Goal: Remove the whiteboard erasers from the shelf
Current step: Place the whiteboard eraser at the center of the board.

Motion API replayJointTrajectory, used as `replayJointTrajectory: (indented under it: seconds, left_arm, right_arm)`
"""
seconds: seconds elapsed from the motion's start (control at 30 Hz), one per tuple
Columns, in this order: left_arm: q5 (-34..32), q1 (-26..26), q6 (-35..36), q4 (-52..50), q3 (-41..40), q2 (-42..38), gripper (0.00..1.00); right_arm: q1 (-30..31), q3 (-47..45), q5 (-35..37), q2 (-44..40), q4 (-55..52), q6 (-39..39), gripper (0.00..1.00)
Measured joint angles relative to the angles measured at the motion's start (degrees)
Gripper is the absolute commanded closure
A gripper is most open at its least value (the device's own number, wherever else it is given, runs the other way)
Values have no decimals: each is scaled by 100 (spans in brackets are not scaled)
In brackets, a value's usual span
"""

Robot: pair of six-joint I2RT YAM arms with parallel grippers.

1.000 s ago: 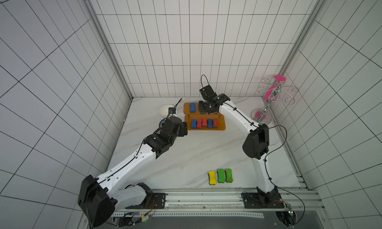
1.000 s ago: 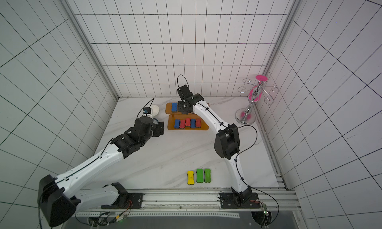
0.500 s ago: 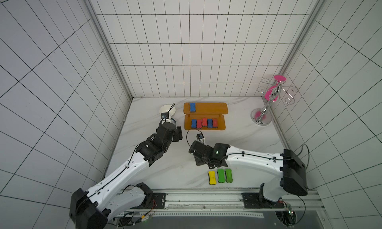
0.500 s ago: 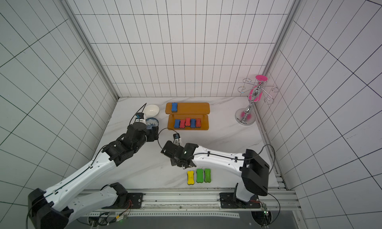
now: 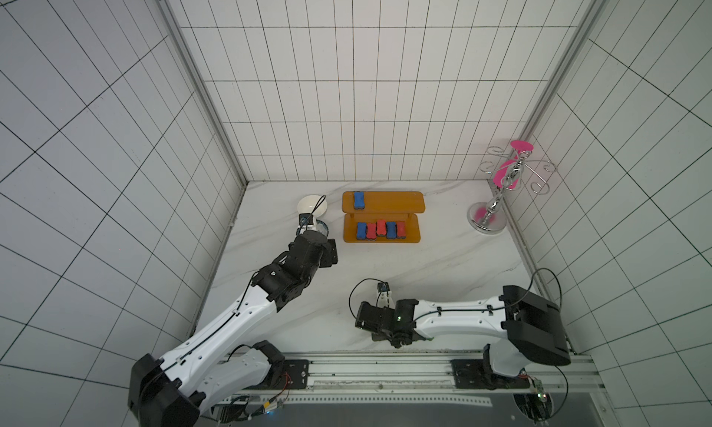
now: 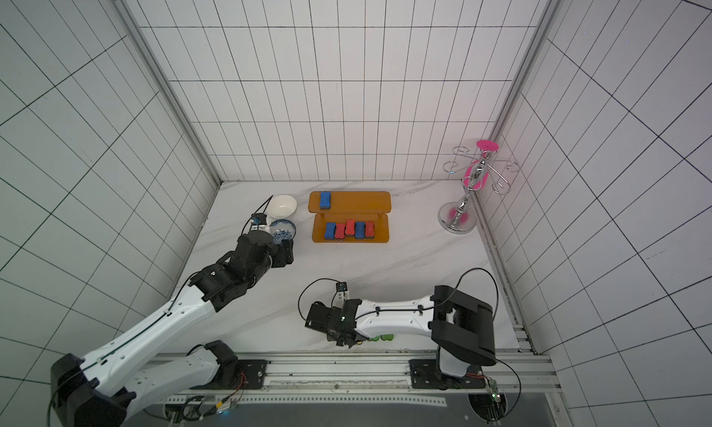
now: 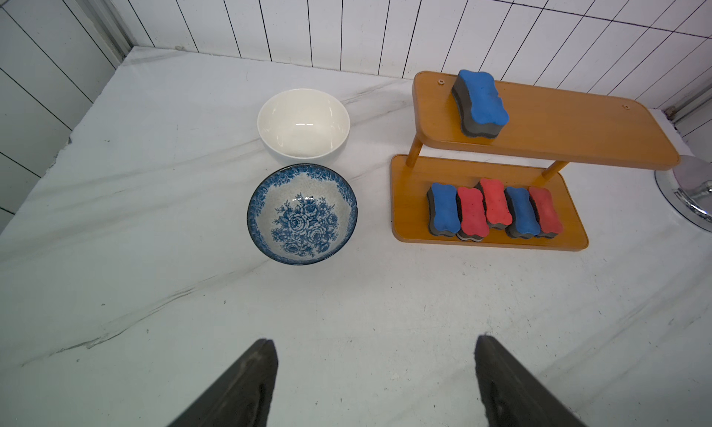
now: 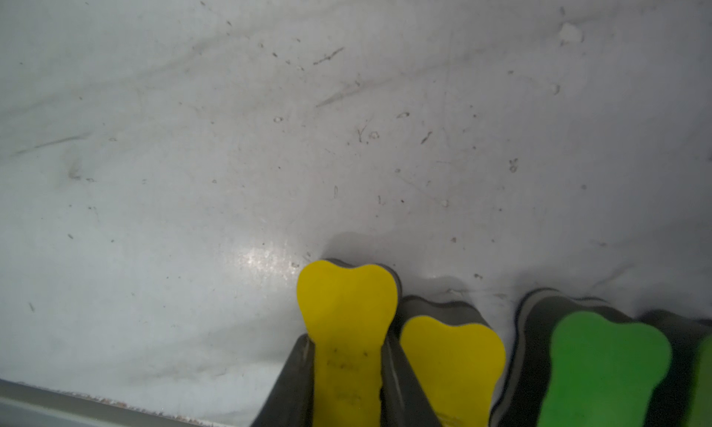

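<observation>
Your right gripper is clamped on a yellow eraser at its waist. It sits just beside a second yellow eraser and a green eraser on the table.

Left gripper: jaws wide, empty, facing a blue-patterned bowl and a white bowl.

Shelf by the back wall: blue eraser on the top tier, row of five below, blue and red.

Left gripper hovers with jaws spread wide; right gripper low, jaws clamped.
</observation>
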Motion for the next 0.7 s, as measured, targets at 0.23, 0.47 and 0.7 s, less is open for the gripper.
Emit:
replayJointTrajectory:
  seconds: [0.23, 0.47, 0.7]
  left_arm:
    - [0, 0, 22, 0, -2, 4, 16]
    - [-2, 0, 24, 0, -2, 13, 16]
    - [-2, 0, 24, -2, -4, 66, 17]
  right_arm:
    - [0, -208, -9, -177, 118, 225, 72]
    - [11, -293, 2, -247, 184, 306, 71]
    - [114, -190, 7, -136, 197, 319, 70]
